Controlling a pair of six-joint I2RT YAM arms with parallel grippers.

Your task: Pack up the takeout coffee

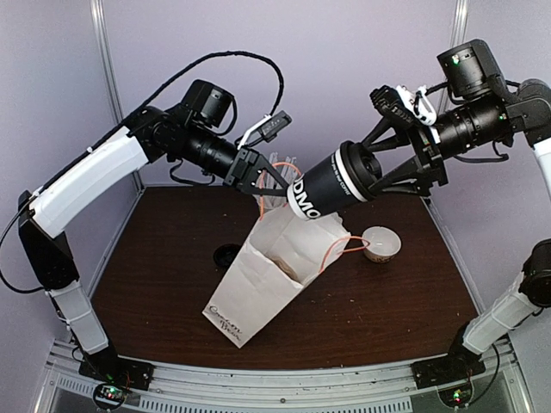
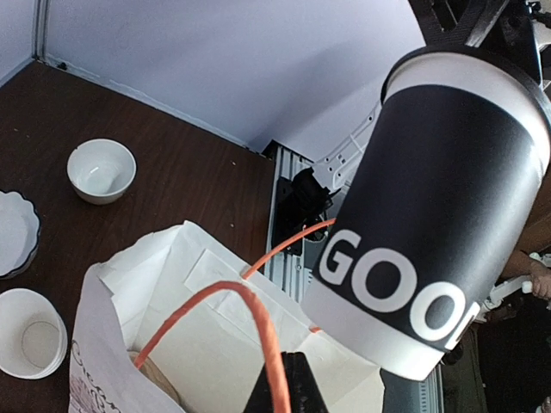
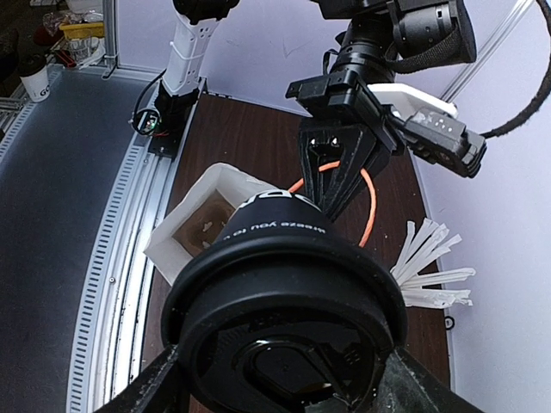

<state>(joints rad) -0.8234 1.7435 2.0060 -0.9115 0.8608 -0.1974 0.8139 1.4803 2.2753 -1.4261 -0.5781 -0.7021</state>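
The takeout coffee [image 1: 331, 185], a black cup with white lettering and a black lid, is held in the air, tilted with its base toward the open mouth of a white paper bag [image 1: 267, 267]. My right gripper [image 1: 376, 169] holds the cup at the lid end. In the right wrist view the lid [image 3: 284, 327] fills the frame between my fingers [image 3: 146, 391]. My left gripper [image 1: 256, 175] is shut on the bag's orange handle [image 2: 258, 318] and holds the bag's top up. In the left wrist view the cup [image 2: 439, 198] hangs just right of the bag's mouth [image 2: 198, 327].
A small cream bowl [image 1: 381, 243] sits right of the bag. A white paper cup [image 2: 30, 334] and a scalloped white dish [image 2: 13, 232] show at the left of the left wrist view. White stirrers [image 3: 430, 262] stand behind the bag. A round black object is on the table.
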